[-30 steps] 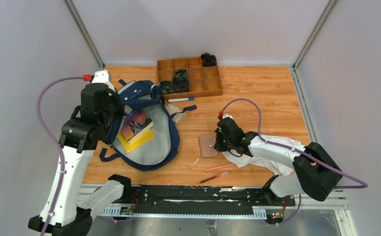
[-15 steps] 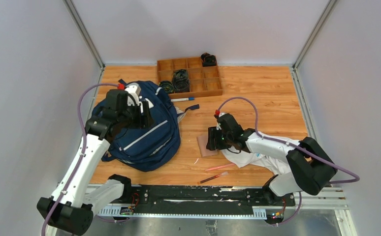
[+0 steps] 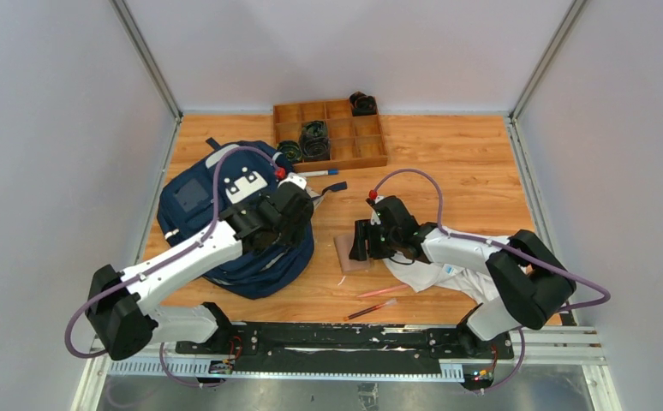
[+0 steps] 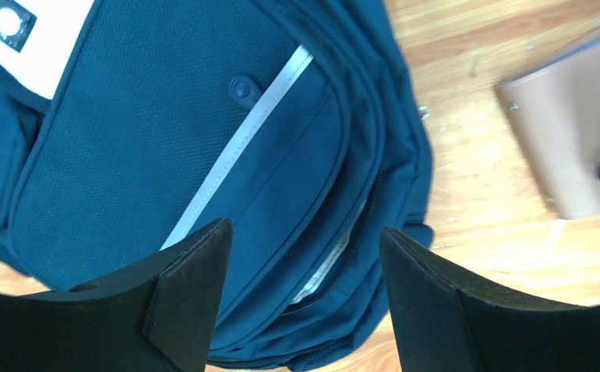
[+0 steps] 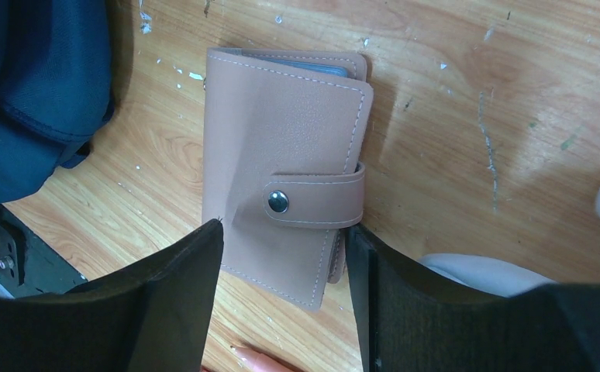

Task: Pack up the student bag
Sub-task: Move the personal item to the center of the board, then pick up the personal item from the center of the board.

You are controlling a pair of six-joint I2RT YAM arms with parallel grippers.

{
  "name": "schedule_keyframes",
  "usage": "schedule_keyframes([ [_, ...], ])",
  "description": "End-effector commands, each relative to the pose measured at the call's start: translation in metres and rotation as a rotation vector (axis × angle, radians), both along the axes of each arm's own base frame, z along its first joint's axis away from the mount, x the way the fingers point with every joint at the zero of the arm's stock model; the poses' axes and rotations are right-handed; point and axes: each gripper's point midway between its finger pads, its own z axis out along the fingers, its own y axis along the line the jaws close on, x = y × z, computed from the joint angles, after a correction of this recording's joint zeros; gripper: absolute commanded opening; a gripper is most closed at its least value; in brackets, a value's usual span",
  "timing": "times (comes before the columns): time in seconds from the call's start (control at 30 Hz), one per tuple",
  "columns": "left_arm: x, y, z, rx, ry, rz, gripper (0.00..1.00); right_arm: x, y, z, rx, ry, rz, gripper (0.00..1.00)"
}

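The student bag (image 3: 217, 214) lies flat on the left of the table, navy with a light stripe and a grey-white patch, its flap down. My left gripper (image 3: 292, 214) hangs open over the bag's right edge. In the left wrist view the left gripper (image 4: 305, 236) holds nothing, with the bag (image 4: 204, 139) and a gaping zip beneath it. A pink snap wallet (image 3: 350, 254) lies flat to the right of the bag. My right gripper (image 5: 285, 229) is open, its fingers on either side of the near end of the wallet (image 5: 281, 155).
A wooden compartment tray (image 3: 371, 154) with dark coiled items stands at the back. A blue-capped marker (image 3: 315, 174) lies by the bag's top. A white cloth (image 3: 448, 274) sits under the right arm. A pink pen and a dark pen lie near the front edge.
The bag's flap has come down over the books that showed inside. My left gripper let go, opened and swung right across the bag. The right gripper opened and shifted left over the wallet.
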Motion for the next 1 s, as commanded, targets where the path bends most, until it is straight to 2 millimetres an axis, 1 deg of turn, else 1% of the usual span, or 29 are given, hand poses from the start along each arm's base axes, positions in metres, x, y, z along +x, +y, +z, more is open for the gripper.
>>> schedule_keyframes([
  [0.0,0.004,0.016,-0.004,0.074,-0.096,0.142,0.69,0.000,-0.004,-0.002,-0.007,0.025,-0.017,0.63],
  [0.03,0.002,0.012,-0.006,0.075,-0.100,0.141,0.62,0.000,-0.003,-0.002,-0.008,0.024,-0.015,0.63],
  [0.07,0.000,0.007,-0.007,0.082,-0.111,0.137,0.59,0.000,-0.003,-0.002,-0.009,0.026,-0.014,0.63],
  [0.17,-0.002,-0.004,-0.008,0.126,-0.167,0.151,0.50,0.000,-0.002,-0.005,-0.013,0.035,-0.010,0.63],
  [0.2,-0.001,-0.005,-0.011,0.146,-0.176,0.165,0.48,0.000,-0.002,-0.006,-0.012,0.038,-0.010,0.63],
  [0.3,0.001,-0.008,-0.023,0.213,-0.164,0.165,0.47,0.000,-0.001,-0.005,-0.006,0.042,-0.011,0.63],
  [0.37,0.003,-0.007,-0.030,0.265,-0.170,0.179,0.49,0.000,-0.001,-0.005,-0.006,0.041,-0.014,0.63],
  [0.43,0.005,-0.006,-0.034,0.309,-0.185,0.188,0.49,0.000,-0.003,-0.004,-0.009,0.037,-0.016,0.63],
  [0.53,0.010,-0.006,-0.041,0.369,-0.198,0.194,0.47,-0.001,-0.004,-0.005,-0.013,0.036,-0.020,0.63],
  [0.63,0.015,-0.008,-0.046,0.406,-0.197,0.194,0.46,-0.001,-0.004,-0.005,-0.014,0.039,-0.021,0.63],
  [0.7,0.018,-0.005,-0.046,0.443,-0.216,0.214,0.45,-0.001,-0.004,-0.005,-0.015,0.041,-0.024,0.62],
  [0.77,0.020,-0.003,-0.043,0.475,-0.231,0.227,0.41,-0.001,-0.005,-0.005,-0.016,0.043,-0.027,0.62],
  [0.83,0.021,-0.004,-0.044,0.496,-0.228,0.217,0.42,-0.001,-0.005,-0.004,-0.014,0.041,-0.026,0.62],
  [0.9,0.021,-0.006,-0.045,0.495,-0.214,0.204,0.53,-0.002,-0.006,-0.003,-0.017,0.039,-0.029,0.62],
  [0.97,0.019,-0.009,-0.045,0.471,-0.197,0.195,0.60,-0.002,-0.007,-0.003,-0.018,0.037,-0.031,0.62],
])
